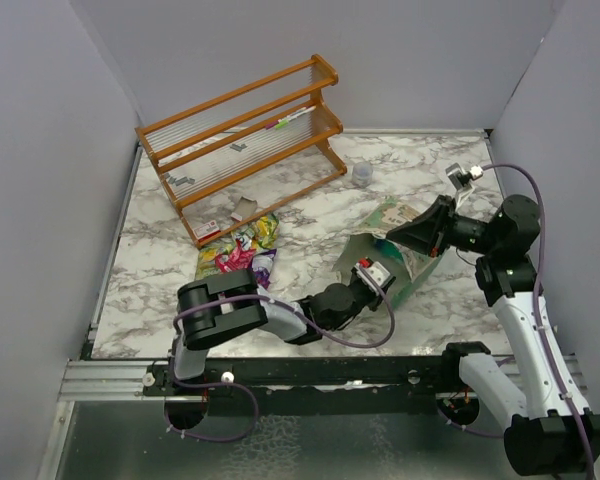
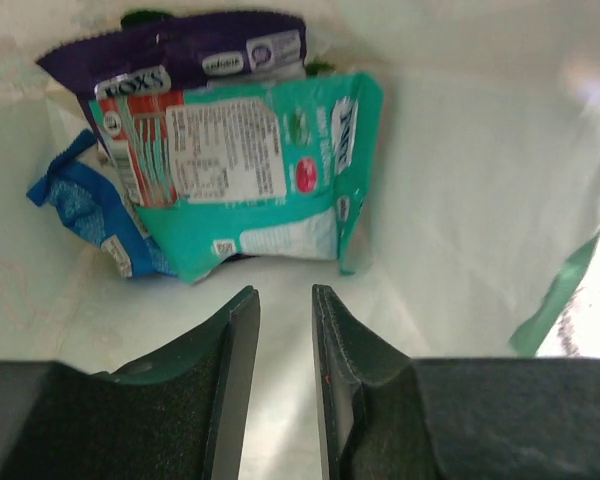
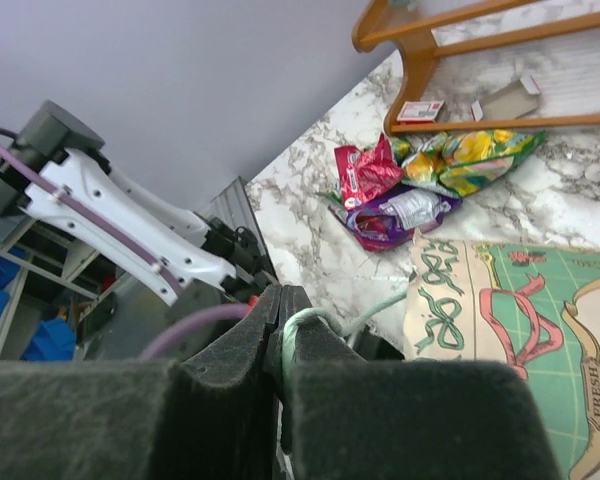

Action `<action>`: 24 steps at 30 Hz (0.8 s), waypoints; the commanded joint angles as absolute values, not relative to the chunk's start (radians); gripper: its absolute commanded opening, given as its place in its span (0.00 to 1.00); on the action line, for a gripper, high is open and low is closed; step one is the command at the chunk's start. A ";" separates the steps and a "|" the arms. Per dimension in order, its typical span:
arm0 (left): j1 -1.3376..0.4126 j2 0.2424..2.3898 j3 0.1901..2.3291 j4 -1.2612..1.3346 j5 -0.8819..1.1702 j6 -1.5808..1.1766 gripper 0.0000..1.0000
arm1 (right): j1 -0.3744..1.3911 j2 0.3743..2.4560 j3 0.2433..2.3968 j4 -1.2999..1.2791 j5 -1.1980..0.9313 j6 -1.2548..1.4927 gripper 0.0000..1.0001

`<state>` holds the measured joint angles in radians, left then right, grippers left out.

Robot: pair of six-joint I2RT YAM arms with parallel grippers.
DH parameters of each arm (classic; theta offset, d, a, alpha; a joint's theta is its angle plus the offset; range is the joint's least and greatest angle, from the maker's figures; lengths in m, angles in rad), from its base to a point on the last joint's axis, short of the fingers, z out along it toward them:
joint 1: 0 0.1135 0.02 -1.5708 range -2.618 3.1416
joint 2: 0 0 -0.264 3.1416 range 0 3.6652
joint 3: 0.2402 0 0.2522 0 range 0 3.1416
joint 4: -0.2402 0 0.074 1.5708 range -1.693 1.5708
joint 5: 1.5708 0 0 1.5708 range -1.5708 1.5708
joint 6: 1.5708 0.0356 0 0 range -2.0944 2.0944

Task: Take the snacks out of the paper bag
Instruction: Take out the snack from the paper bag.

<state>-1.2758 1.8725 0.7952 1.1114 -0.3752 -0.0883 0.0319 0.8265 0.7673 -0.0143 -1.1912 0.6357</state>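
My left gripper sits inside the paper bag, fingers slightly parted and empty, just short of a teal packet lying over a purple packet and a blue wrapper. My right gripper is clamped on the bag's string handle. More packets lie beside the wooden rack.

The mint-green paper bag seems tipped sideways, holding a teal packet, a purple packet and a blue wrapper; other packets lie heaped to its left.
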 commanded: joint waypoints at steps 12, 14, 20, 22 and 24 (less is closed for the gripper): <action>-1.210 2.060 0.969 1.195 -0.299 -0.065 0.36 | 0.036 0.839 0.873 0.044 -1.160 0.669 0.02; -1.203 2.082 1.006 1.159 -0.308 -0.068 0.44 | 0.036 0.836 0.875 0.046 -1.165 0.672 0.02; -1.195 2.142 1.078 1.157 -0.360 -0.029 0.68 | 0.036 0.829 0.877 0.043 -1.168 0.673 0.02; -1.193 2.159 1.095 1.159 -0.364 -0.021 0.81 | 0.036 0.829 0.877 0.041 -1.170 0.673 0.02; -1.190 2.183 1.114 1.166 -0.361 -0.014 0.84 | 0.036 0.828 0.881 0.041 -1.171 0.673 0.02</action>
